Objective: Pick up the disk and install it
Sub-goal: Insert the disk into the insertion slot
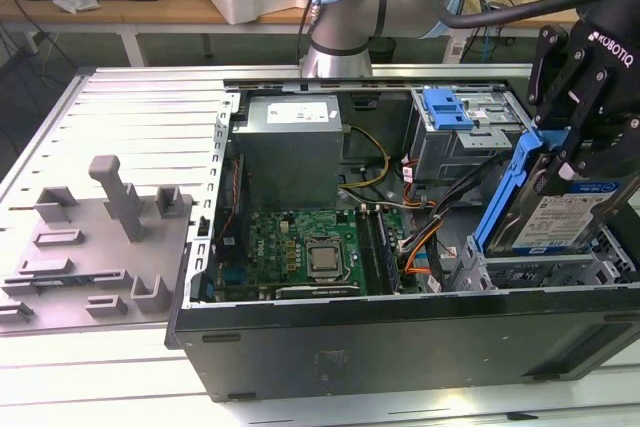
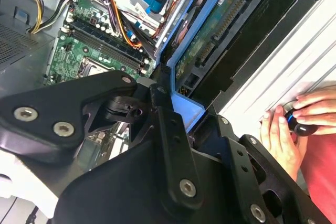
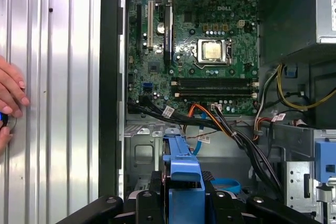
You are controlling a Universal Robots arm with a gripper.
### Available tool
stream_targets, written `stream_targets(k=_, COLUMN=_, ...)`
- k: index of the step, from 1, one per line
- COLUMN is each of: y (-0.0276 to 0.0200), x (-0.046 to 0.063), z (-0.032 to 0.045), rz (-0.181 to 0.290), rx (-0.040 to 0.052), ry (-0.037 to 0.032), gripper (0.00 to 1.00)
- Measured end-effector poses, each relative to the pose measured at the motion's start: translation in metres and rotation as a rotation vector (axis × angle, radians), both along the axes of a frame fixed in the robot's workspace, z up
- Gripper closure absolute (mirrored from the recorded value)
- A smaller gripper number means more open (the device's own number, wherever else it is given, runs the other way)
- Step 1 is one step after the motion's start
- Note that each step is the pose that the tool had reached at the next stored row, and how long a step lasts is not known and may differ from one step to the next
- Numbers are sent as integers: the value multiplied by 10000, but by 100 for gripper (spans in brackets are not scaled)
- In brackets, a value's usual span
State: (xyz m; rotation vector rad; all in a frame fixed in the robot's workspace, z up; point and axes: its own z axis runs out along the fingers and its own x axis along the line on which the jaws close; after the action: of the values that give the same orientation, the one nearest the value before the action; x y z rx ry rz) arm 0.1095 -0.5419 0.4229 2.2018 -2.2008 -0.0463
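The disk [image 1: 565, 215], silver with a white-and-blue label, sits clipped in a bright blue carrier frame [image 1: 503, 197]. It hangs steeply tilted over the metal drive bay [image 1: 540, 269] at the case's near corner, on the exterior view's right. My black gripper [image 1: 553, 152] is shut on the carrier's upper end. In the second wrist view the gripper [image 2: 173, 98] clamps the blue frame, and the disk's green circuit-board underside [image 2: 210, 40] faces the camera. The first wrist view has the blue carrier [image 3: 184, 174] standing between my fingers above the bay.
The open computer case holds a motherboard [image 1: 305, 252], a grey power supply [image 1: 290, 147], loose cables [image 1: 415, 237] and a drive cage with a blue latch [image 1: 447, 107]. A grey fixture plate [image 1: 100, 237] lies on the exterior view's left. A person's hand [image 2: 289, 127] rests on the ribbed table beside the case.
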Motion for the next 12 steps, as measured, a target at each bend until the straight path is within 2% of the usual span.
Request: stream_targets(k=12, y=0, x=0, z=-71, rz=0, rx=0, ry=0, gripper=63)
